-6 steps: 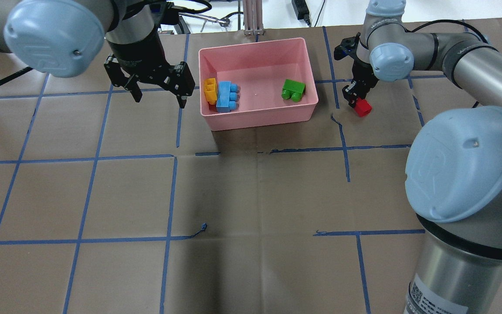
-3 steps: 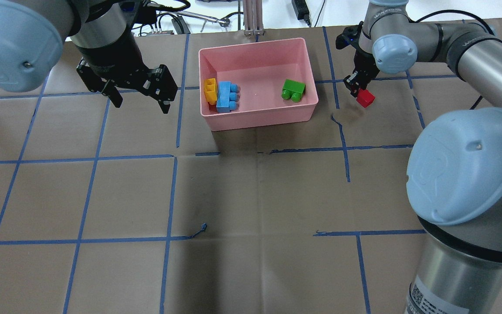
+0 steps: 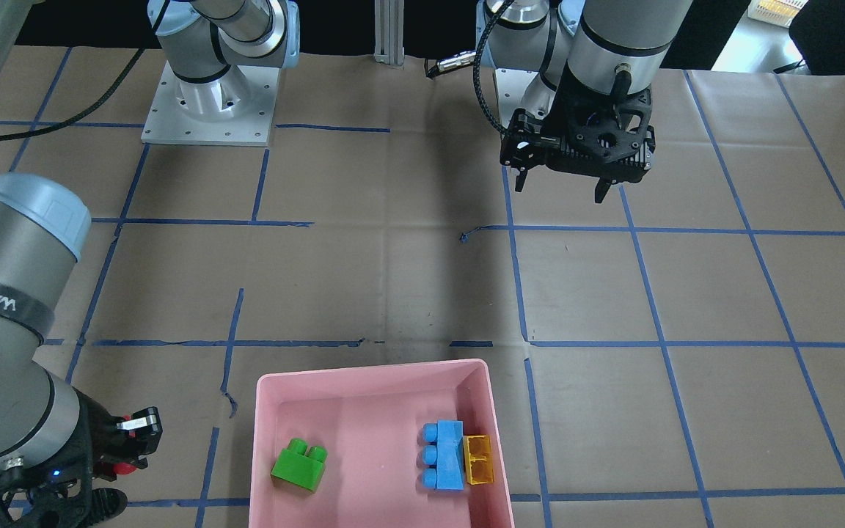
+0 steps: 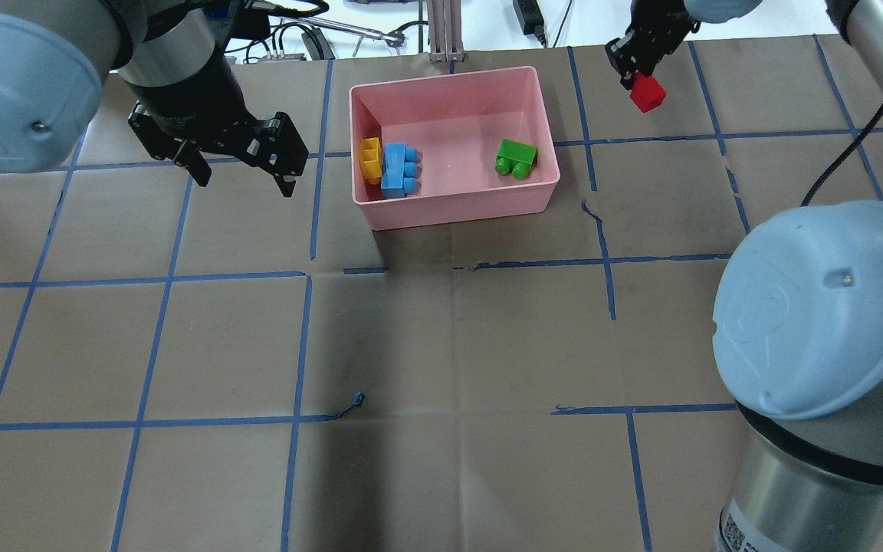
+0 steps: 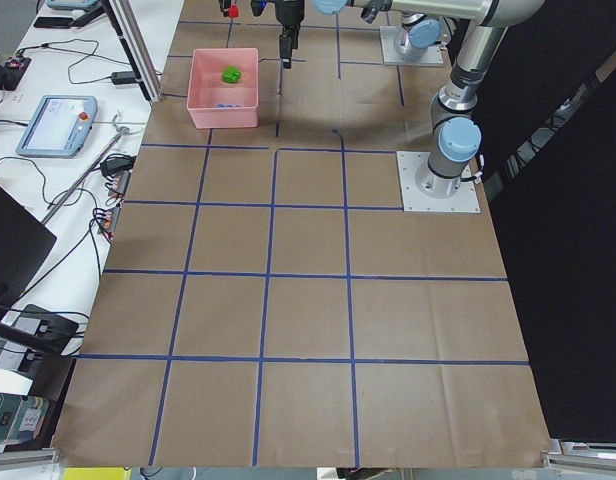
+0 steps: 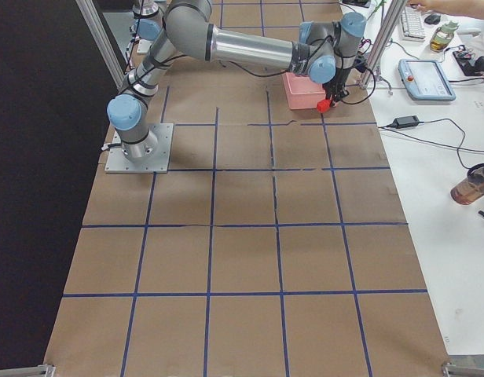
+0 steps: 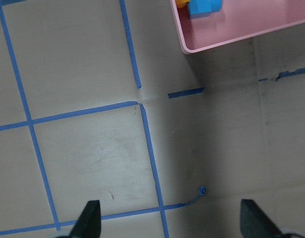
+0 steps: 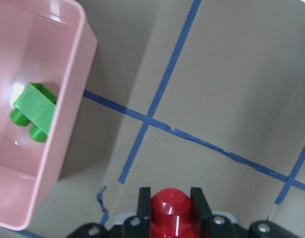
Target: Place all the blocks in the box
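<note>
Biggest thing first: the paper-covered table [image 4: 449, 345] with its blue tape grid, and the overhead view cuts it off on every side but the far one. The pink box [image 4: 457, 208] sits toward the far edge. In the front-facing view its near end runs out of the bottom of the picture.

Left gripper [image 4: 244, 184] hangs over the table just left of the box, jaws spread wide with nothing between them. Its wrist cam only catches one corner of the box, with slivers of blue and yellow poking in.

Right gripper [image 4: 635, 75] is mostly chopped off by the top of the overhead view.

Inside the box, the yellow block lies against the left wall end with the blue block touching it. The green block [image 4: 516, 158] is well apart near the right wall. The red block [image 4: 648, 93] isn't in yet. It's clamped between the right gripper's fingers, off the table, outside the box on its right. From the front it's nearly hidden behind the gripper.
</note>
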{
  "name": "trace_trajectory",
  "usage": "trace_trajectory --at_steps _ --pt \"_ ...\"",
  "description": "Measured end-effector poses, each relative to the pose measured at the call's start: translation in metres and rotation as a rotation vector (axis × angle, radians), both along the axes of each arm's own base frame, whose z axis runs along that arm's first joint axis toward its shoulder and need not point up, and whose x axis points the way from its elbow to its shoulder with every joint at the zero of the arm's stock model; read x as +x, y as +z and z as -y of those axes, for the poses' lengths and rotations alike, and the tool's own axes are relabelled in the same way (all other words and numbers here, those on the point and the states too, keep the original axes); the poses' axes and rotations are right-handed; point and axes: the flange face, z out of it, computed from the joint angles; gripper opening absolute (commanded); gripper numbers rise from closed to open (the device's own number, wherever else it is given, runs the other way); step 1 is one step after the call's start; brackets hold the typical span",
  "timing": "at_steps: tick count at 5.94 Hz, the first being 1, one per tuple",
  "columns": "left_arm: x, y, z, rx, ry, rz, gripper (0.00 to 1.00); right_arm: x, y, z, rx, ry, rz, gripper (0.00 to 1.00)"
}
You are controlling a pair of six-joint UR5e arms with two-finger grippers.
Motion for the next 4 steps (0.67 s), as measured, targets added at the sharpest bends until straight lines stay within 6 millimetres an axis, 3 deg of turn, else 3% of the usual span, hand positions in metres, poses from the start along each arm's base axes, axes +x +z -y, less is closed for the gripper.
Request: trace_trajectory --at_steps 1,2,3,4 --pt "0.000 0.000 0.000 -0.002 0.001 -0.005 0.99 0.037 0.031 -0.004 0.004 -0.086 0.048 0.07" --pt "0.000 0.000 0.001 -0.006 0.003 -0.009 0.99 0.084 0.034 -0.009 0.016 -0.167 0.098 0.08" --pt "-0.001 0.000 0.002 -0.006 0.003 -0.011 0.99 0.132 0.012 -0.009 0.032 -0.235 0.134 0.08" --pt "-0.001 -0.001 0.002 -0.005 0.002 -0.013 0.99 0.161 -0.024 -0.002 0.049 -0.261 0.144 0.10"
